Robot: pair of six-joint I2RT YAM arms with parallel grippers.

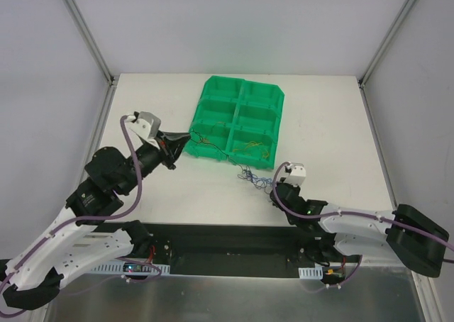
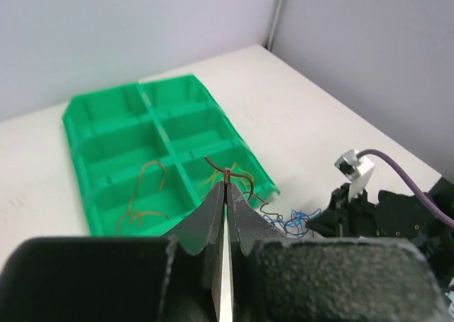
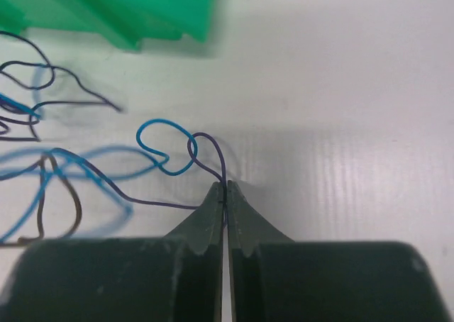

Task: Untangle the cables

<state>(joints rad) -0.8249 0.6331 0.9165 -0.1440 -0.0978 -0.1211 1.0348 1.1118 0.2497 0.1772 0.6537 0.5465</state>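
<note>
The cables lie as a loose tangle (image 1: 252, 174) of blue and dark wires on the white table, just in front of the green bin (image 1: 239, 116). My left gripper (image 1: 186, 139) hovers over the bin's near left corner, shut on one end of a thin brown wire (image 2: 250, 180) that trails down toward the tangle (image 2: 292, 220). My right gripper (image 3: 225, 189) is low on the table at the tangle's right side, shut on a purple wire (image 3: 213, 146) looped through a blue wire (image 3: 167, 149). In the top view the right gripper (image 1: 272, 187) touches the tangle's edge.
The bin (image 2: 152, 134) has six compartments. Orange-brown wires (image 2: 142, 189) lie in its near compartments, yellowish ones (image 1: 255, 148) in the near right one. A bin corner (image 3: 142, 20) shows at the right wrist view's top left. Grey walls enclose the table.
</note>
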